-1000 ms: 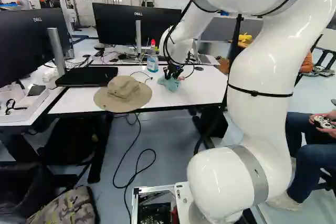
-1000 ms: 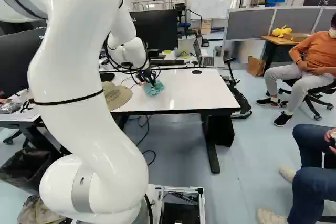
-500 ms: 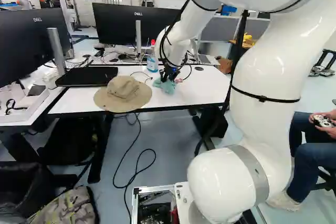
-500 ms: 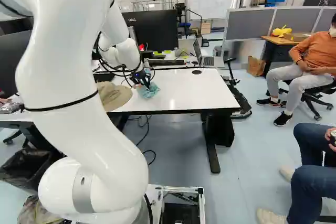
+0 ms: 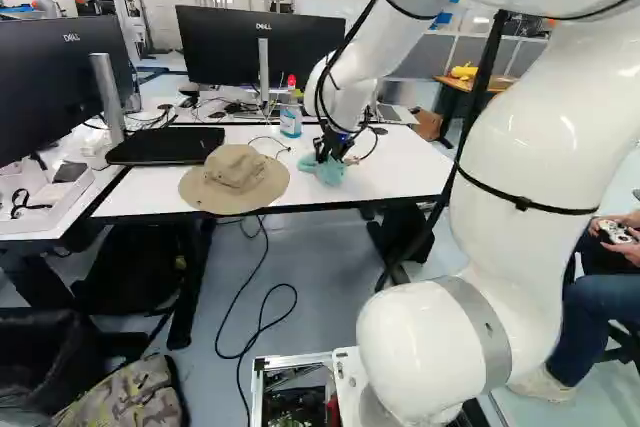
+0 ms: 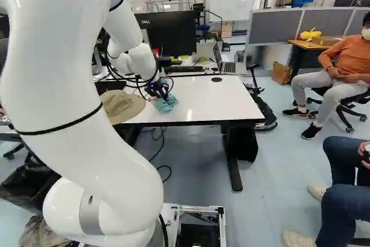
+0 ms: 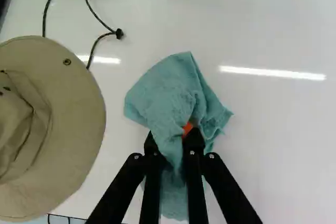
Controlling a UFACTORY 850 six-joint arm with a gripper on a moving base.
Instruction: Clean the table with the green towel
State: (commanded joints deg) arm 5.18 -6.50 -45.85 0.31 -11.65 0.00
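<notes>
The white arm (image 5: 510, 267) is rising from its joint and reaching over the white table (image 5: 405, 165). A camouflage-patterned bag (image 5: 125, 397) is lying on the floor at the foot of the left base view. On the table, a tan wide-brimmed hat (image 5: 235, 175) is sitting by the front edge, its dark cord curling onto the tabletop. Just beside the hat, but apart from it, the gripper (image 5: 328, 158) is grasping the bunched green towel (image 5: 331, 175) between its two fingers, the cloth spreading onto the tabletop. Beyond them a clear bottle of blue liquid (image 5: 290, 122) is standing upright. Farther back, a black monitor (image 5: 225, 47) and an open laptop (image 6: 228, 67) are standing.
</notes>
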